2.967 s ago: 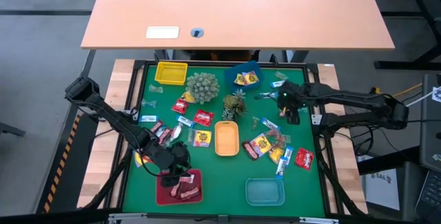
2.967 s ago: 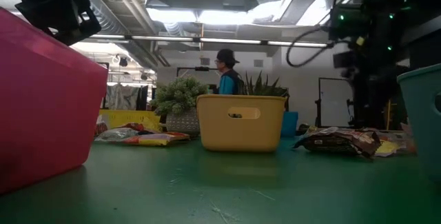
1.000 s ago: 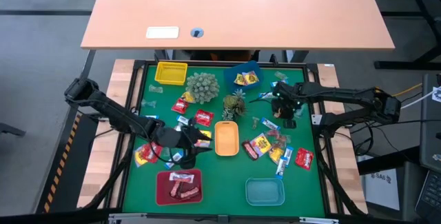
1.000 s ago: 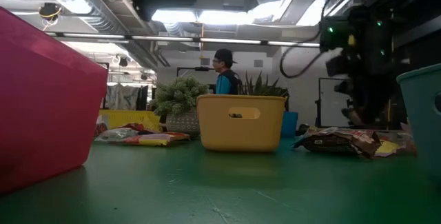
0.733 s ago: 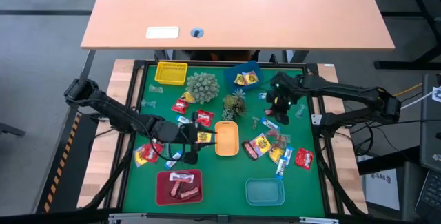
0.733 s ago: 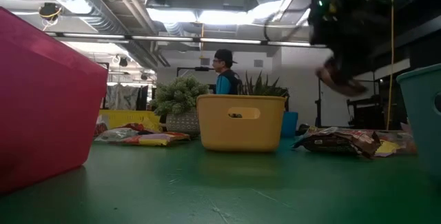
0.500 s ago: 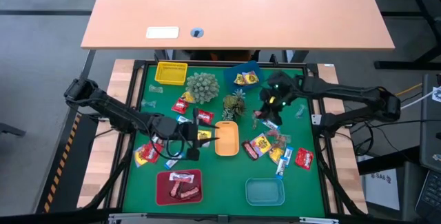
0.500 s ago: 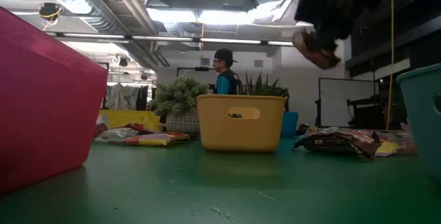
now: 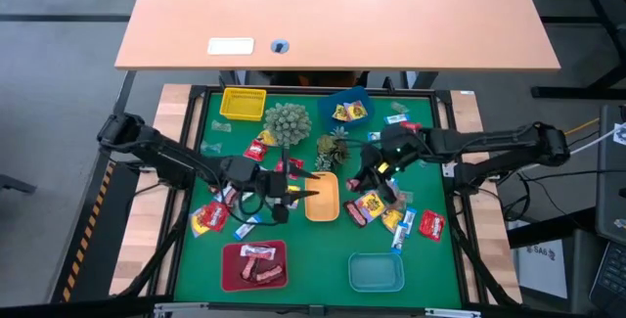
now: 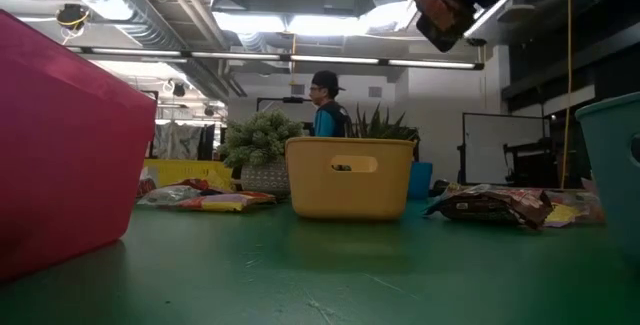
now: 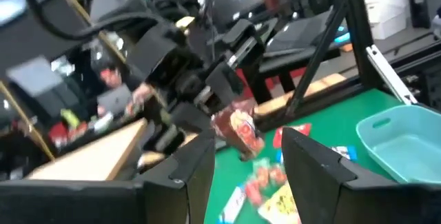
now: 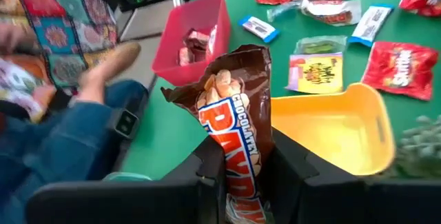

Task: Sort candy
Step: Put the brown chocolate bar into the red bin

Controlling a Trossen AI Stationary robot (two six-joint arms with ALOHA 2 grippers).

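Note:
My right gripper (image 9: 370, 173) hangs above the green mat, just right of the yellow-orange tray (image 9: 322, 198), shut on a brown candy bar (image 12: 233, 107), which also shows in the low view (image 10: 432, 3) and the left wrist view (image 11: 238, 124). My left gripper (image 9: 305, 191) points level at the tray's left rim, open and empty, fingers apart (image 11: 244, 176). Several more candies, red, yellow and blue-white, lie flat on the mat (image 9: 293, 235). Some lie in the red tray (image 9: 254, 264) and in the blue tray (image 9: 345, 106). My right gripper pinches the brown bar's wrapper near one end (image 12: 234, 156) between its two fingers. The fingers slant down toward the table's left and lie along the bar. The bar's other, crinkled end sticks out past the fingertips, lifted clear of the mat.
A teal tray (image 9: 377, 271) stands near the front edge and a yellow tray (image 9: 243, 103) at the far left. Two spiky green plants (image 9: 287, 124) (image 9: 333, 149) stand behind the yellow-orange tray. A person's legs (image 12: 76, 134) show beyond the table's near edge.
My right gripper has risen from the mat's right side with the brown bar, lifting it clear, and has carried it toward the table's left and near edges, tipping up. My left gripper has gone toward the yellow-orange tray and has rolled about its own line.

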